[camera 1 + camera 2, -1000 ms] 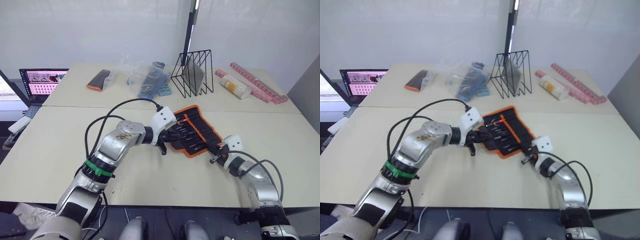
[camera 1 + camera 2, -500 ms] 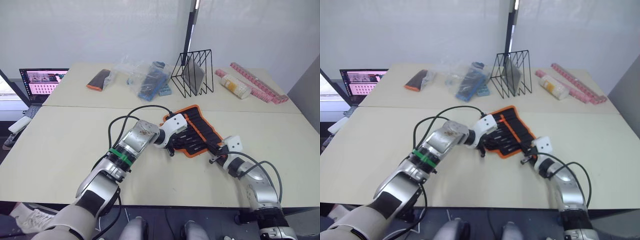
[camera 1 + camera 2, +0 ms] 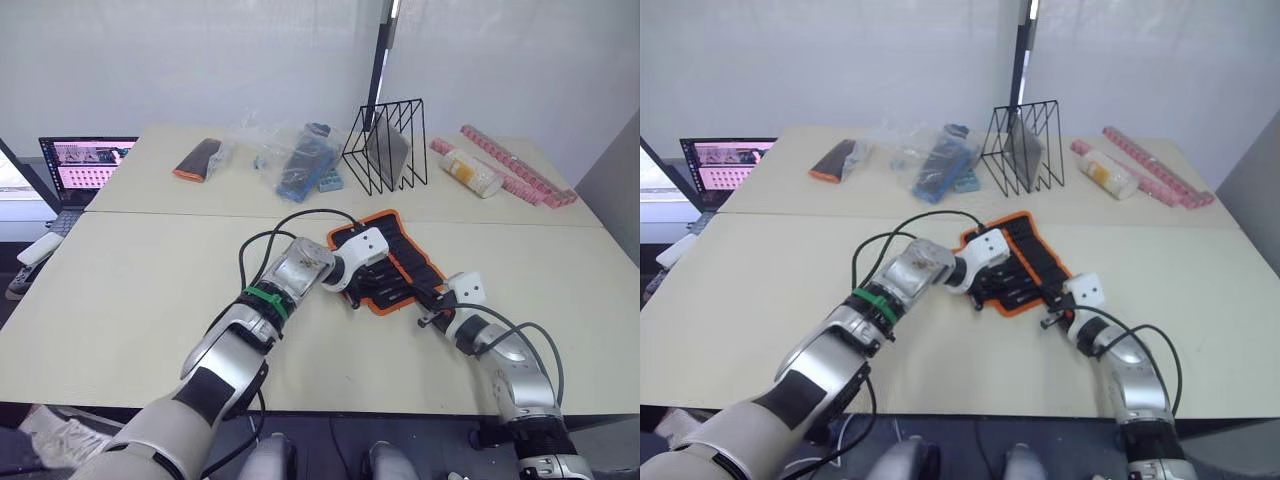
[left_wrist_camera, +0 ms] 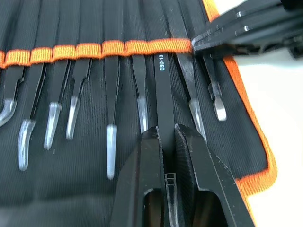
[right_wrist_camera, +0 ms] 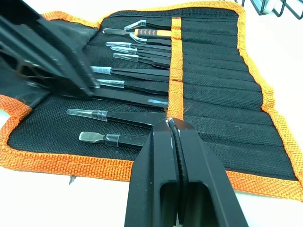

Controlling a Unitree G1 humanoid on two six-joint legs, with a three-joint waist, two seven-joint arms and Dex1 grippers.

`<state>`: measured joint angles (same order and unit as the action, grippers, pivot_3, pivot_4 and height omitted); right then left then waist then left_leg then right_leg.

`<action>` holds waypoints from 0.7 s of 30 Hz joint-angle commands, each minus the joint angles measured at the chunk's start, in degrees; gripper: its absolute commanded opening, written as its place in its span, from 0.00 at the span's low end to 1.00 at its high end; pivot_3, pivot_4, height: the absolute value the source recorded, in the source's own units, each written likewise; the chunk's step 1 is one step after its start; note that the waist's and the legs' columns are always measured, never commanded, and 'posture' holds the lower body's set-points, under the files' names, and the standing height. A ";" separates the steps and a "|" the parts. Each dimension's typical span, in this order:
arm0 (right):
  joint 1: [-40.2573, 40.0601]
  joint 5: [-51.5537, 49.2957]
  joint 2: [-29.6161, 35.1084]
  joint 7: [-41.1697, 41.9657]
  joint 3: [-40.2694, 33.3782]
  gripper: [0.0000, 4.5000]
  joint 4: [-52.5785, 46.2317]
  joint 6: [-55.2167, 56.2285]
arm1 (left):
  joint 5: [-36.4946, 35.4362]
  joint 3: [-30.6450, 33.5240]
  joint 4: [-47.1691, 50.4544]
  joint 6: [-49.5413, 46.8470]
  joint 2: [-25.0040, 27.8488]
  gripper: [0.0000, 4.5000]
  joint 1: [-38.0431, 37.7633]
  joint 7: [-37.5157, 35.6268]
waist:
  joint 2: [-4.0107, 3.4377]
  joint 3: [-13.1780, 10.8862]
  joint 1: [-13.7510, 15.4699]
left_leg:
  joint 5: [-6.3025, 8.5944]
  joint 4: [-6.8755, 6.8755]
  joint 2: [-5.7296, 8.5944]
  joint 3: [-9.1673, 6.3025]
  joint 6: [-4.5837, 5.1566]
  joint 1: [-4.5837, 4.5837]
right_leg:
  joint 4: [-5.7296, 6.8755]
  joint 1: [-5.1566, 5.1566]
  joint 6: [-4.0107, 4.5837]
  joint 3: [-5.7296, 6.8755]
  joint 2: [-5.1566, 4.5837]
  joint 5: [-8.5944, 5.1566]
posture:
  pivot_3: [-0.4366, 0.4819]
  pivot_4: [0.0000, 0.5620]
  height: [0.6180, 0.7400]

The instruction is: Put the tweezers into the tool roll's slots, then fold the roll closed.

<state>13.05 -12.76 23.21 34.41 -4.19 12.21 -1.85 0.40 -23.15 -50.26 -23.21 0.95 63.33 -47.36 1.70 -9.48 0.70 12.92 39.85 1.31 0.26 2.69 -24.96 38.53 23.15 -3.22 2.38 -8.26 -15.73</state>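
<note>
Jaws pinching slim black tweezers [image 4: 164, 118], ribbed fabric tool roll [image 4: 85, 156]

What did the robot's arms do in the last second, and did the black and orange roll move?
The left gripper slid across the tool roll toward the right gripper; now its fingers are closed on one pair of tweezers lying in a slot. The right gripper stayed shut at the roll's near edge. The roll and the wire rack stayed put.

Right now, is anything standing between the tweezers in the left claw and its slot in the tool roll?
Nothing visible does. The left claw grips the tweezers, whose shaft already passes under the orange band of the tool roll, between neighbouring tweezers.
</note>
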 commanded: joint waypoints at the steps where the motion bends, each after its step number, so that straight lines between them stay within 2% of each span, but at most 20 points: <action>1: -0.83 0.68 -0.19 -0.72 0.06 0.00 -0.07 -0.94 | 1.08 1.90 -3.36 4.81 -2.30 0.01 2.84 1.60 | 0.01 0.00 -0.01 | 0.00 0.00 0.00 0.00 0.00 0.00 | 0.00 0.00 0.00 0.00 0.00 0.00 | 0.48 0.27 0.55; 11: -1.12 0.80 -0.70 -0.93 0.66 0.00 -1.06 -1.32 | 4.84 3.92 -15.77 16.47 -8.04 0.01 5.14 2.91 | 0.01 0.00 0.07 | 0.00 0.03 0.08 -0.01 0.01 -0.04 | 0.03 0.00 -0.06 0.04 -0.08 -0.01 | 0.48 0.27 0.55; 15: -1.68 0.91 -0.80 -0.69 1.15 0.00 -1.71 -1.47 | 6.60 4.15 -18.68 20.57 -8.66 0.01 5.47 3.89 | 0.00 0.00 0.13 | 0.01 0.03 0.09 -0.03 0.02 -0.05 | 0.05 0.00 -0.06 0.07 -0.09 -0.01 | 0.48 0.27 0.55; 21: -1.90 0.92 -0.54 -0.60 1.11 0.00 -1.85 -1.67 | 7.21 6.44 -20.47 21.58 -8.77 0.01 6.17 5.45 | 0.01 0.00 0.11 | 0.02 0.05 0.13 -0.05 0.05 -0.07 | 0.06 0.00 -0.08 0.09 -0.11 -0.01 | 0.48 0.27 0.55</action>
<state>12.20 -12.52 22.80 33.64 -3.76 10.36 -2.51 7.12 -17.40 -70.82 -2.45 -6.72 68.30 -41.98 1.70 -9.48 0.81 12.95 39.90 1.43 0.21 2.74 -25.03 38.60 23.17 -3.30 2.47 -8.38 -15.74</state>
